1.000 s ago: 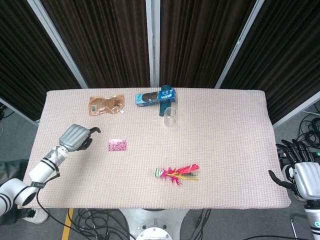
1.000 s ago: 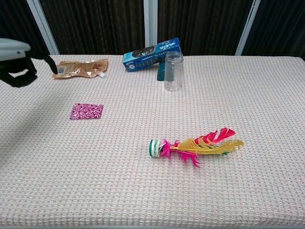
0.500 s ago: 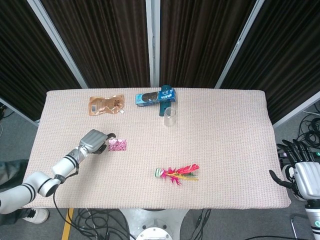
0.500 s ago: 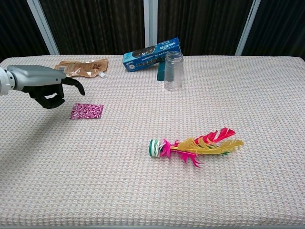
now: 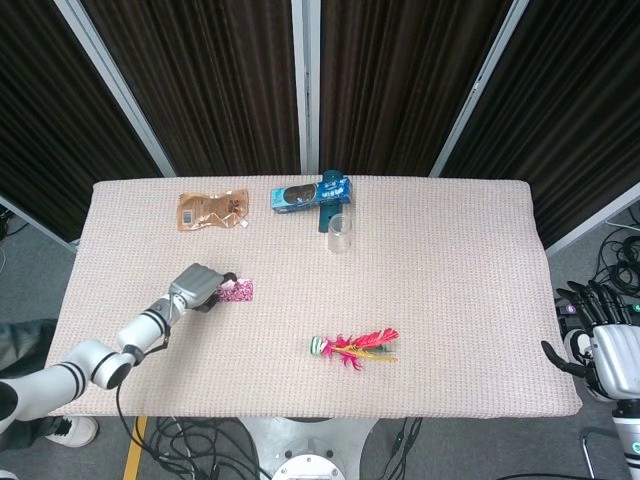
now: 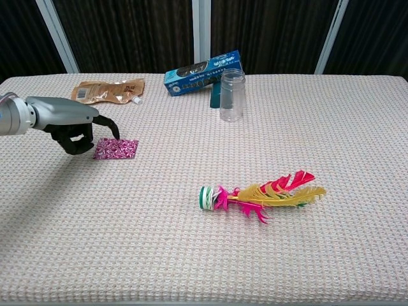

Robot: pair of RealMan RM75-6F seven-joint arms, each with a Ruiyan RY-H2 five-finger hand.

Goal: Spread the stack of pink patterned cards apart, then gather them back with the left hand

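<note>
step: the spread has not begun; the cards (image 6: 115, 148) are seen as one neat stack, so this is judged to be the approach to first contact.
cards: flat on the counter (image 6: 268, 255), left of centre, nearer than the brown pouch (image 6: 108, 90) and well apart from the feathered shuttlecock (image 6: 258, 194) at centre-near.
left hand: the left hand (image 6: 75, 127) is set at the left edge of the stack, fingers curled downward and nothing held; one fingertip (image 6: 115, 134) is placed over the stack's far-left corner. Whether it actually touches cannot be told from either view. In the head view the left hand (image 5: 200, 287) is seen just beside the cards (image 5: 236, 290).
right hand: the right hand (image 5: 600, 345) is parked off the right end of the counter, fingers spread, nothing held.
next move: fingertips are judged to need lowering onto the top card, light pressure applied, and a sideways sweep toward the right so the cards fan out instead of sliding as a block.
risk: too much pressure and the whole stack is likely dragged over the woven cloth; too little and only the top card is shifted.
other items: blue box (image 6: 203, 72) and clear jar (image 6: 232, 95) at the far side, out of the sweep path.
</note>
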